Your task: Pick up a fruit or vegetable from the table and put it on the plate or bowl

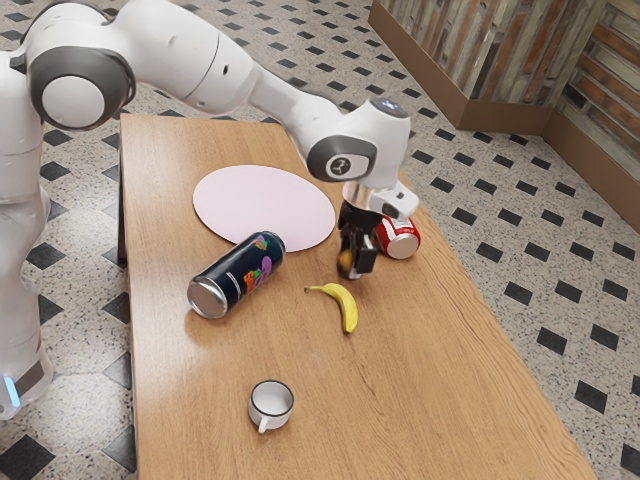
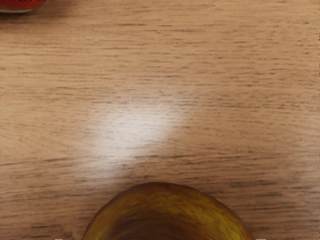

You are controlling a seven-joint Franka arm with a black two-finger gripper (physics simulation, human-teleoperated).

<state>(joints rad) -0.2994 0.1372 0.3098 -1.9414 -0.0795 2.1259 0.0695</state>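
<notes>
The black two-finger pincer (image 1: pixel 356 266) pinches a round yellow-brown fruit (image 2: pixel 167 215) from two sides, a grip that suits carrying it. The flat pink round plate (image 1: pixel 262 205) lies just beside the pincer, on the arm's base side, and is probably the goal.

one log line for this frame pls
gripper shut on yellow-brown fruit | beside red can | fruit not yet on pink plate | banana lying on table
</notes>
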